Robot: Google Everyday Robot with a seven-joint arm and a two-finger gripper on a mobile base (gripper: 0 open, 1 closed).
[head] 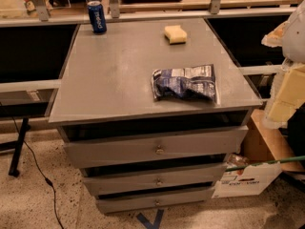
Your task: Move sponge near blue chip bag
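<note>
Our gripper (287,95) hangs at the far right edge of the view, cream-coloured and partly cut off by the frame, pointing downward, with our pale grey wrist (297,32) directly above it.

Txt on can (96,17), chip bag (185,83) illegible; pincer (285,99) far right.

A grey cabinet (109,80) with three drawers (157,149) is seen on a speckled floor (33,204). A blue can (96,17) is stood upright at the far left corner of its top. A black cable (40,173) is trailed over the floor at the left, and a white box (245,180) (its lettering unreadable) is set beside the lower drawers. The gripper (282,99) is seen at the right edge.
</note>
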